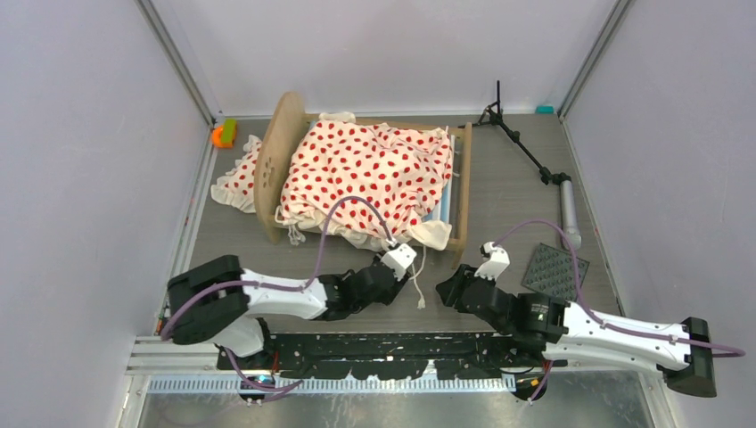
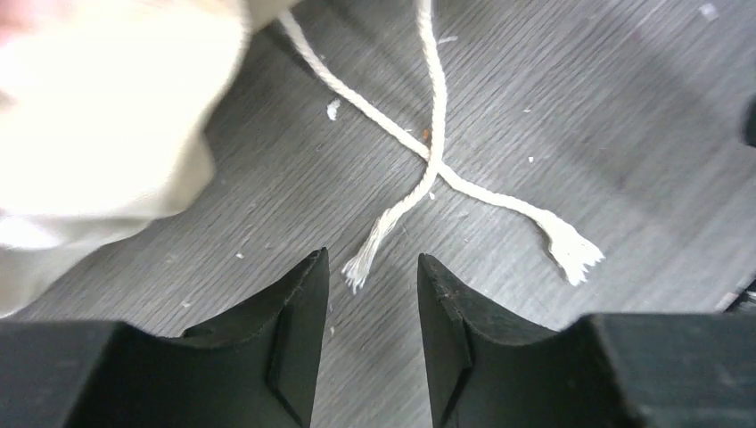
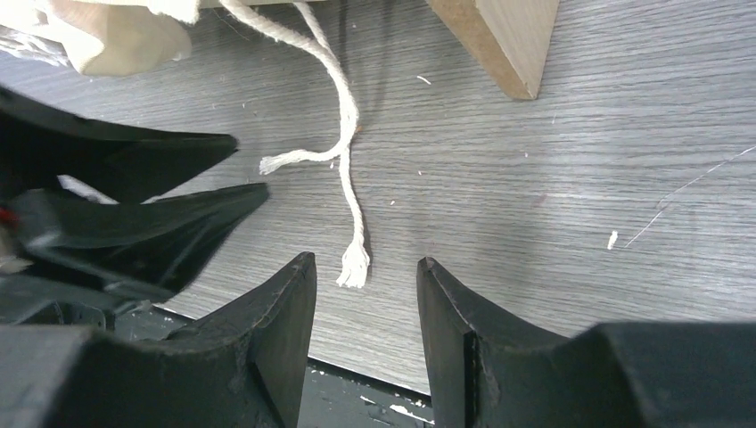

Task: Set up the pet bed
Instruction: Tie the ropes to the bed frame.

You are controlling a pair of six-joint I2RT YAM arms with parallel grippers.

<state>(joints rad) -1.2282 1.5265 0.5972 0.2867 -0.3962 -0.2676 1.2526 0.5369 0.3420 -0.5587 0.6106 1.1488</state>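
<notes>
The pet bed (image 1: pixel 450 192) stands at the back middle of the table, its rounded wooden end board (image 1: pixel 278 160) on the left. Cream red-polka-dot bedding (image 1: pixel 370 169) lies heaped over it and hangs off the front. Two white cords (image 1: pixel 419 287) trail from the bedding onto the table. My left gripper (image 1: pixel 406 270) is low by the bed's front corner, open and empty (image 2: pixel 370 259). A frayed cord end (image 2: pixel 361 267) lies just ahead of it, with cream cloth (image 2: pixel 107 116) to its left. My right gripper (image 1: pixel 444 290) is open and empty (image 3: pixel 365 260), facing the cords (image 3: pixel 343 116) and a bed leg (image 3: pixel 499 40).
A black tripod stand (image 1: pixel 526 147) with a grey handle (image 1: pixel 569 209) lies at the back right. A dark studded mat (image 1: pixel 554 269) sits by the right arm. An orange-and-green object (image 1: pixel 223 134) is in the back left corner. The table's front edge (image 3: pixel 374 374) runs under the right gripper.
</notes>
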